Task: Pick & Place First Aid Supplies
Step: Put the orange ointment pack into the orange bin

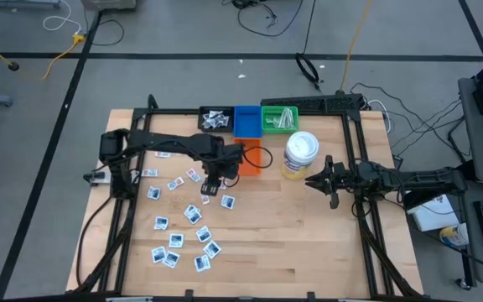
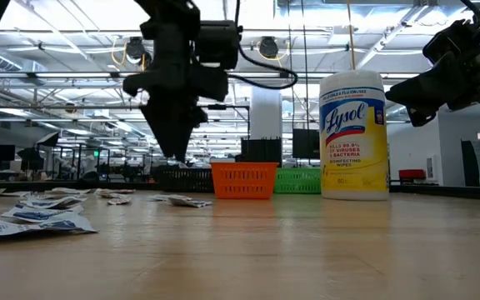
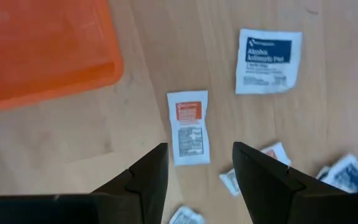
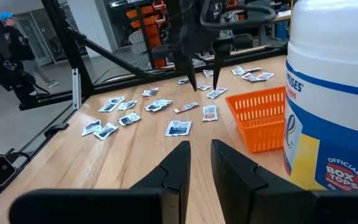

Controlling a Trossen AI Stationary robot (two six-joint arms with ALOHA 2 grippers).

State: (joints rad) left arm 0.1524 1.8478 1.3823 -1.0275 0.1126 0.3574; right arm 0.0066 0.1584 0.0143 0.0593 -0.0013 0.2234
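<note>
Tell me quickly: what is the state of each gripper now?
Left gripper: jaws open, holding nothing, above a red-print packet.
Right gripper: jaws slightly apart, empty, beside the wipes canister.

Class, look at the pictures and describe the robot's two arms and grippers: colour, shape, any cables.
Both arms are black and slender, built of jointed segments. The left gripper and right gripper each end in two dark, flat, tapering fingers. A black cable loops from the left arm in the low view.
</note>
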